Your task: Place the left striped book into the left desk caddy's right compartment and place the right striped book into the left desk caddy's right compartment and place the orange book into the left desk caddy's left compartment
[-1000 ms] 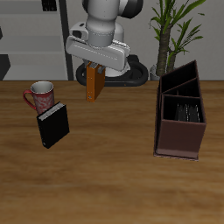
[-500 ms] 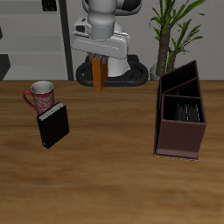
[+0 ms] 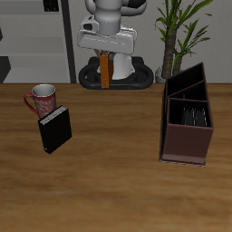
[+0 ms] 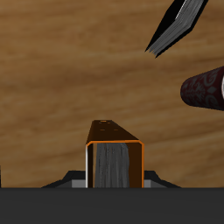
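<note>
My gripper (image 3: 107, 56) is shut on the orange book (image 3: 106, 72) and holds it upright, high above the table's back part, in front of the robot's base. In the wrist view the orange book (image 4: 114, 150) shows edge-on, with its grey pages between orange covers. The left desk caddy (image 3: 186, 145), tall and dark brown, stands well away to the side. Striped book edges (image 3: 192, 115) stand in its bay nearer the table's front edge; I cannot tell the pale one from the dark one. The bay farther back (image 3: 185, 91) looks empty.
A black book (image 3: 54, 130) stands in front of a red-and-white mug (image 3: 41, 97) on the table, on the side away from the caddy. Both show in the wrist view: the black book (image 4: 178, 24) and the mug (image 4: 206, 87). A potted plant (image 3: 177, 32) stands behind the caddy.
My gripper has risen and moved toward the table's back and a little toward the caddy, carrying the orange book. The book has turned a little, staying upright. Nothing else moved.
</note>
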